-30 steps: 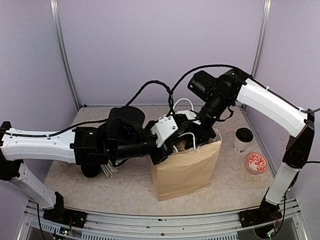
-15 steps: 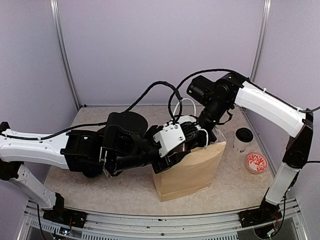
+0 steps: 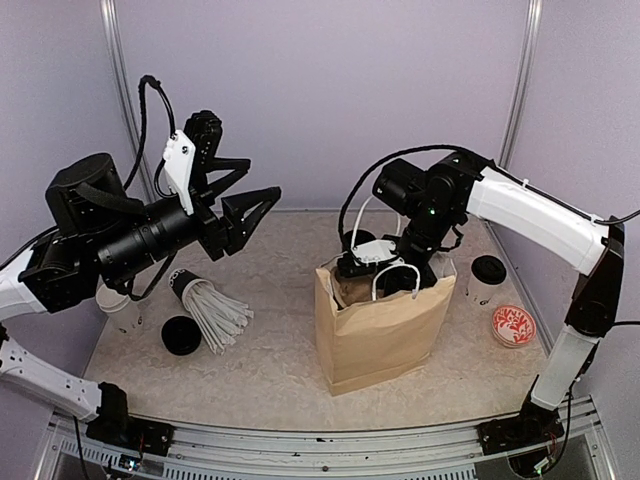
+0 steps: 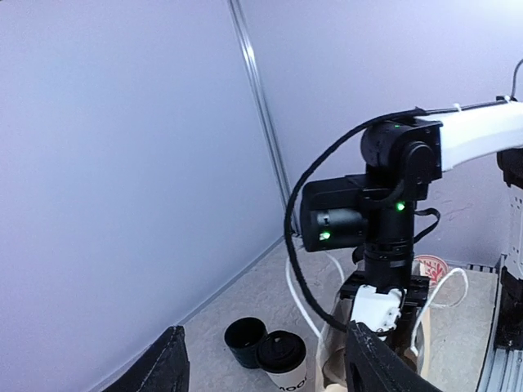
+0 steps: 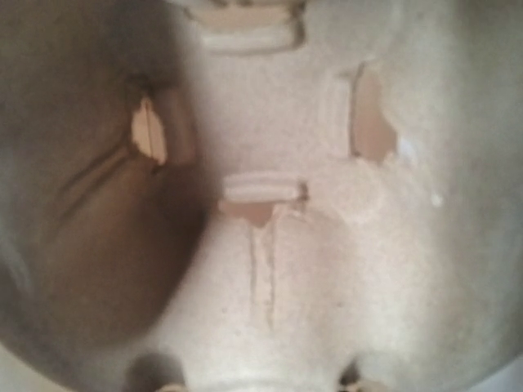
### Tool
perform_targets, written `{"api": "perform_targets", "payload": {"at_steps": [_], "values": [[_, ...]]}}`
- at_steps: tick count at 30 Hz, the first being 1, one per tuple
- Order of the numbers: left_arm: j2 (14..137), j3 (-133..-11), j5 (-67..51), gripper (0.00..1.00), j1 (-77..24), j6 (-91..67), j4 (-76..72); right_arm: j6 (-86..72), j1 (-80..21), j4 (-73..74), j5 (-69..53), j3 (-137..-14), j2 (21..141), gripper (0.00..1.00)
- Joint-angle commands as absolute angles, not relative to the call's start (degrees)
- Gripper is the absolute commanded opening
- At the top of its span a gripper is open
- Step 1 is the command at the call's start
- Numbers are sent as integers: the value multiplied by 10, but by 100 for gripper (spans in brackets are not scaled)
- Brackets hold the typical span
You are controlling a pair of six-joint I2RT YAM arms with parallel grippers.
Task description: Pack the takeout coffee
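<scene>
The left claw (image 3: pixel 260 180) hangs high over the left side of the surface (image 3: pixel 270 370), its fingers apart and holding nothing. The right claw (image 3: pixel 372 265) is down in the mouth of the bag (image 3: pixel 385 335), which stands upright near the middle. I cannot tell if its fingers are apart or together, because its own camera gives only a blurred pale tray (image 5: pixel 286 163). One cup (image 3: pixel 487 275), lid on, stands outside the bag, near the right edge.

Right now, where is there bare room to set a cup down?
Bare table lies between the straw cup and the paper bag, also between bag and red dish. Crowded: the right edge by the lidded cup.
</scene>
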State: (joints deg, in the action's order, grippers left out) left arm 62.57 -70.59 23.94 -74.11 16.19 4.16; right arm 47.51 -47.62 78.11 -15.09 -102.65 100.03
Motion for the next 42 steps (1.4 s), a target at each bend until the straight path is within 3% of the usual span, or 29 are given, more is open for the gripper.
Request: {"api": "perform_targets", "payload": {"at_steps": [1,8,15,26,33,42], "values": [[600,-650,189,64,-691,112,-12,483,-482,789,-128,-1013,998,13],[594,-612,131,64,-632,74,-36,476,-482,786,-140,-999,994,12],[639,-615,50,63,-575,5,-16,489,-462,770,-250,-993,978,12],[639,-575,44,63,-538,-33,-33,483,-479,743,-109,-928,995,14],[636,-562,31,63,-526,-40,-39,479,-483,734,-90,-929,1009,16],[648,-558,12,63,-525,-46,-48,486,-483,773,-115,-986,1027,29]]}}
